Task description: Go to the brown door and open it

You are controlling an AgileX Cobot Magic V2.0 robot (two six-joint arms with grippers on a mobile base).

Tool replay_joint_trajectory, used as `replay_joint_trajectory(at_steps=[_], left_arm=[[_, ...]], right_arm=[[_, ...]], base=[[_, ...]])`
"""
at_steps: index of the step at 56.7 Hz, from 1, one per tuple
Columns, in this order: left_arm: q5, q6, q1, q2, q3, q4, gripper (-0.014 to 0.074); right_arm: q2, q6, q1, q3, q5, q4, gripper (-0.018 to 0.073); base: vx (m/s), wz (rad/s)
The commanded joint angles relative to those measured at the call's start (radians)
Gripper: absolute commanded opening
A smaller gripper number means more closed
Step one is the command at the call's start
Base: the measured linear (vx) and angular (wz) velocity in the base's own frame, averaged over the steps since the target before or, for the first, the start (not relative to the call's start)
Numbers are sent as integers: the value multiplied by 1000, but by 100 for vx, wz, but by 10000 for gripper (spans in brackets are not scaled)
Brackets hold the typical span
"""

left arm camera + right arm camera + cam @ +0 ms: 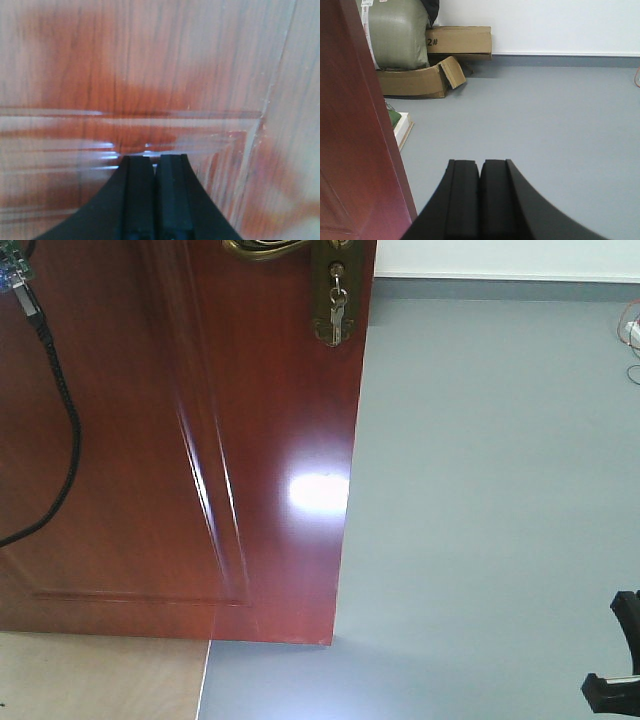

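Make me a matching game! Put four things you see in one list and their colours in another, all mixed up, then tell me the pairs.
Things:
1. brown door
2. floor
3. lever handle
4. cardboard box

Colours:
A. grey
B. tan
C. reddish-brown
D. brass

Pairs: 1-C, 2-A, 3-D, 4-B

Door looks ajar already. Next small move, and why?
Probably keep pushing the brown door with the left hand. That hand is shut, its tip close against the panel, while the door's free edge already shows grey floor past it. The right hand is shut, clear of the door, and the brass handle is ungripped.
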Motion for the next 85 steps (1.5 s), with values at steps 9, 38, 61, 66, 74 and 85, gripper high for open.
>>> replay_joint_trajectory(at_steps=[9,38,61,66,74,85], left_arm=[[-43,38,0,-36,-37,-102,36],[-55,920,24,-47,-40,-747,36],[-42,961,24,-189,31,-751,36],[-43,987,26,-270,110,-751,36],[-44,988,51,-429,297,-752,36],[-63,989,92,-644,559,-752,36]], right_arm=[[-6,-6,0,4,-77,-3,0],[-6,-6,0,4,-77,-3,0],[-6,-6,0,4,-77,-3,0],[-6,-6,0,4,-77,-3,0],[-6,-6,0,4,-77,-3,0],[-6,-6,0,4,-77,-3,0]], base=[[0,0],[0,0],[0,0],[0,0],[0,0],[0,0]])
